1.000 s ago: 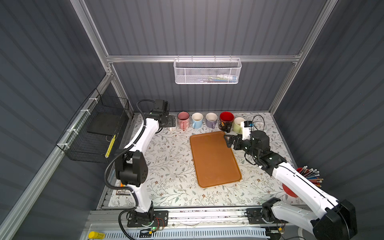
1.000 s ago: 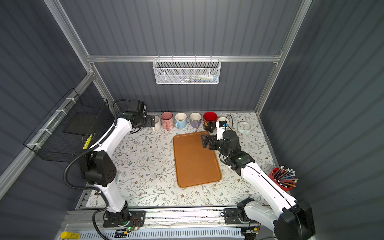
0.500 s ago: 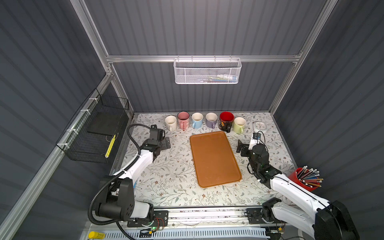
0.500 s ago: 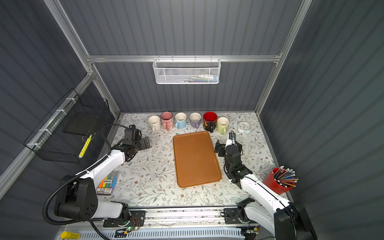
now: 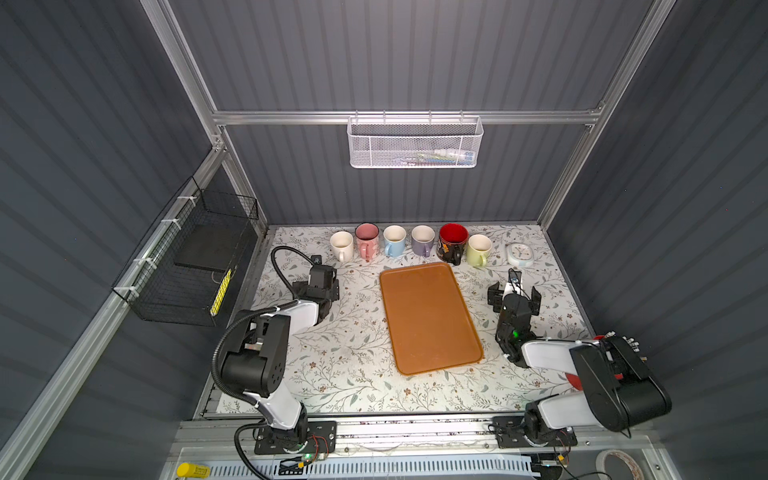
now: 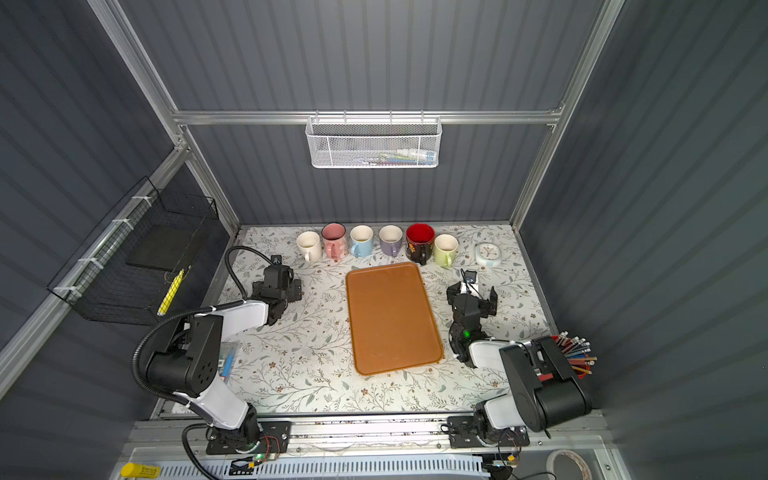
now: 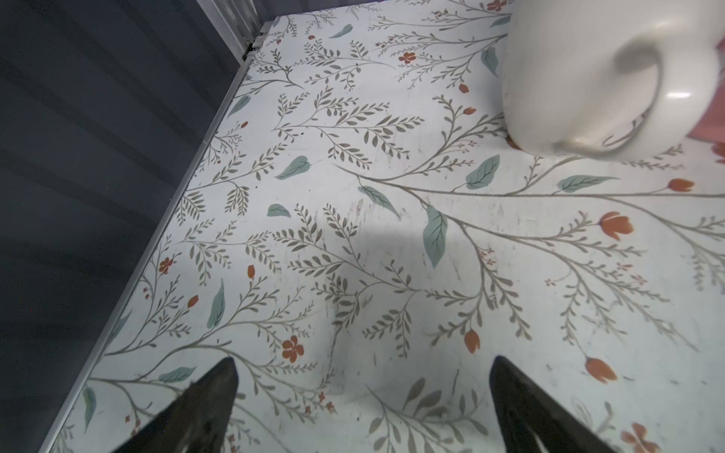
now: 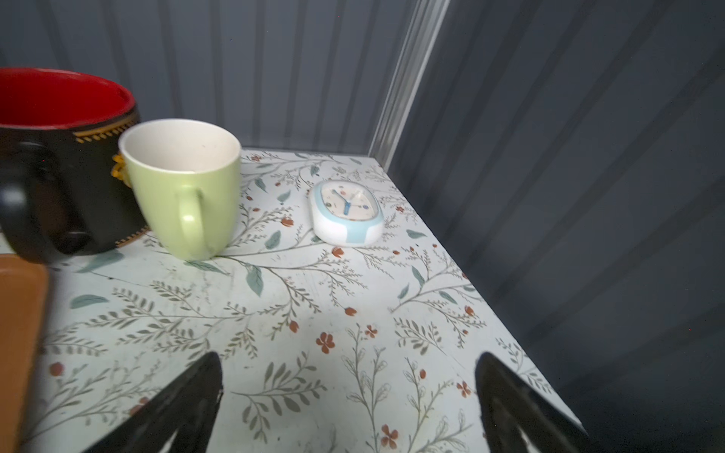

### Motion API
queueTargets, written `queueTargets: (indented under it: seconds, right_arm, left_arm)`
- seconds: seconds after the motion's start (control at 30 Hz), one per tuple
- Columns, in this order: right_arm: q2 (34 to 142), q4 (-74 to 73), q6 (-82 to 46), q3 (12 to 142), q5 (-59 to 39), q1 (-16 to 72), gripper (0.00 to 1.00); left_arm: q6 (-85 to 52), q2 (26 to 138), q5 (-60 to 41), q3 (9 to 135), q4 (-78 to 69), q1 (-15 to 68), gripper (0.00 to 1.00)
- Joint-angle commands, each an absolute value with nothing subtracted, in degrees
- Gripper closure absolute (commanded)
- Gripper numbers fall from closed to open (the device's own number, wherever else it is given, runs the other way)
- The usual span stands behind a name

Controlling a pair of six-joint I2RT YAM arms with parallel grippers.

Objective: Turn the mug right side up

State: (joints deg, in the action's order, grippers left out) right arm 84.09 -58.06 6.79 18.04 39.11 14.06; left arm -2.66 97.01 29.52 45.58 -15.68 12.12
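Mugs (image 5: 422,241) stand rim-up in a row; print on black mug (image 5: 449,250) unreadable; left tool (image 5: 316,287) and right tool (image 5: 514,294) wide, empty.

Your tabletop (image 5: 357,332) is brightly, evenly lit against dim grey walls (image 5: 415,62) in both top views, shadows soft. In the left wrist view the cream mug (image 7: 569,78) is blurred, with a glint on its handle (image 7: 676,95)

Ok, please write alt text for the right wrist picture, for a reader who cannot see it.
A light green mug stands upright on the floral table, beside a black mug with a red inside; a small white and blue clock lies near them. The right tool is open and empty in the foreground.
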Motion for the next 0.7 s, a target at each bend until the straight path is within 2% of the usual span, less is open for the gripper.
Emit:
queueTargets:
  seconds: [0.0, 0.23, 0.43, 0.53, 0.67]
  right_arm:
    - [84.95, -65.55, 6.26, 17.86, 39.02, 12.06, 0.01]
    - [81.39, -55.10, -2.10, 19.28, 27.12, 4.52, 0.01]
    - [80.95, -52.96, -3.80, 19.49, 21.28, 1.87, 0.01]
    - [80.21, -60.37, -2.54, 15.20, 19.88, 2.30, 0.01]
    - [83.82, -84.88, 0.96, 4.02, 18.95, 5.35, 0.01]
  left_arm:
    - [2.34, 99.62, 27.24, 45.01, -22.83, 10.52, 0.00]
    - [1.21, 99.40, 18.87, 39.17, -31.45, 6.86, 0.00]
    - [-0.36, 96.54, 15.40, 27.66, -49.20, 4.75, 0.00]
    - [1.13, 98.35, 13.02, 22.98, -60.51, 4.81, 0.00]
    - [0.84, 97.86, 12.65, 23.18, -58.83, 4.84, 0.00]
